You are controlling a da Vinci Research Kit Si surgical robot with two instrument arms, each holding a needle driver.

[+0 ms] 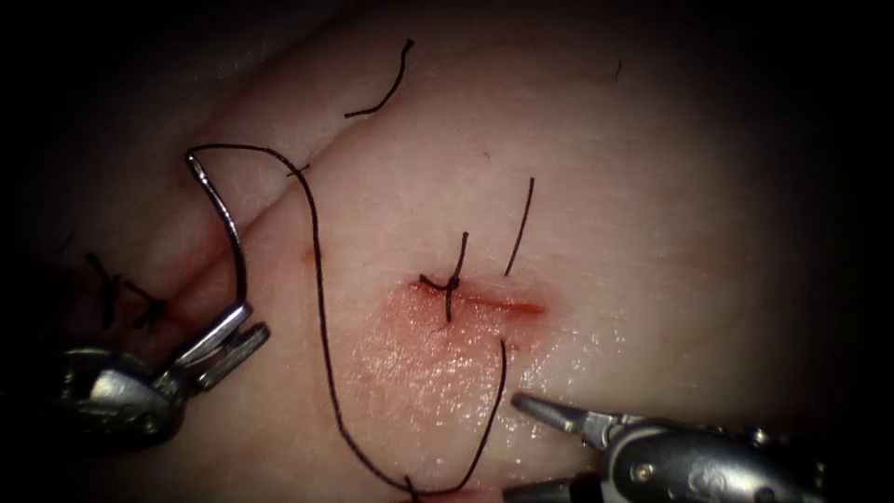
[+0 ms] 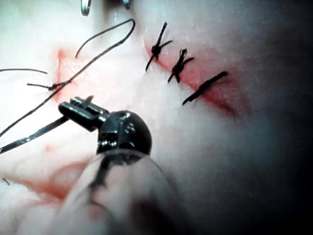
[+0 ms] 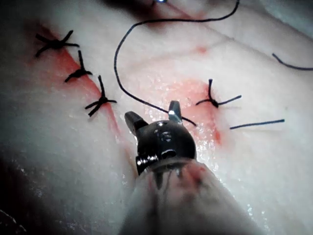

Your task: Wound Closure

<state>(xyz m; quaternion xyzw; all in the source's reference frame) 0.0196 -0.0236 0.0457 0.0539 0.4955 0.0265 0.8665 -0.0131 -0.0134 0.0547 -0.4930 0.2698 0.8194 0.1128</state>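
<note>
Left tool [image 1: 228, 340] jaws pinch curved steel needle [image 1: 228, 233] near its tip, clear of pale tissue [image 1: 652, 233]; keep grip firm. Right tool [image 1: 531, 445] jaws spread, empty, beside dark thread [image 1: 317, 279].

The left tool [image 1: 228, 340] has its jaws closed tight on something thin. The right tool [image 1: 535, 447] waits with jaws wide apart.

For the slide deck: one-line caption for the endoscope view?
Left tool holds needle at its end, clear of tissue; right tool open, empty; thread loops past knotted cut.
</note>
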